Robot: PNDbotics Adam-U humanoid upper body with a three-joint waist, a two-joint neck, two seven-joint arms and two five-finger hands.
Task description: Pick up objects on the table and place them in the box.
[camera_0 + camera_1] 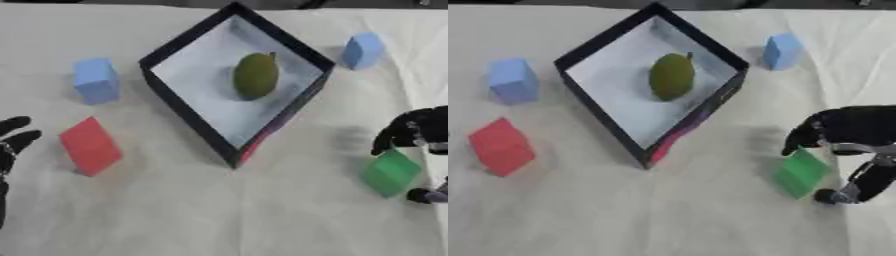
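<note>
The right hand (846,131) is over at the right edge, and much of it is cut off by the frame; its arm runs out of view. Its dark fingers (802,137) are curled down over the top corner of the green block (801,173), with the thumb (837,195) showing at the block's lower right, so the block sits between them. Whether the block is lifted or resting on the cloth, I can't tell. It stands turned on the diagonal, one corner pointing up toward the fingers.

The left hand (12,140) only peeks in at the left edge of the left eye view, fingers spread and relaxed, holding nothing; the right eye view misses it.

The box (188,47) has dark walls and a pale floor and sits rotated like a diamond, one corner pointing toward the robot, the opposite corner toward the far edge. A strip of red or pink shows on its near right wall, too blurred to make out. Inside lies an olive-green fruit (255,75), egg-shaped, its long axis running near to far, a small stem at the far end.

Left of the box stand a blue block (94,80) and, nearer, a red block (89,146), tilted, close to each other. Another blue block (362,50) sits to the right of the box's far side.

A cream cloth (219,215) with soft creases covers the tabletop. A dark strip runs along the far edge; nothing there can be made out.
</note>
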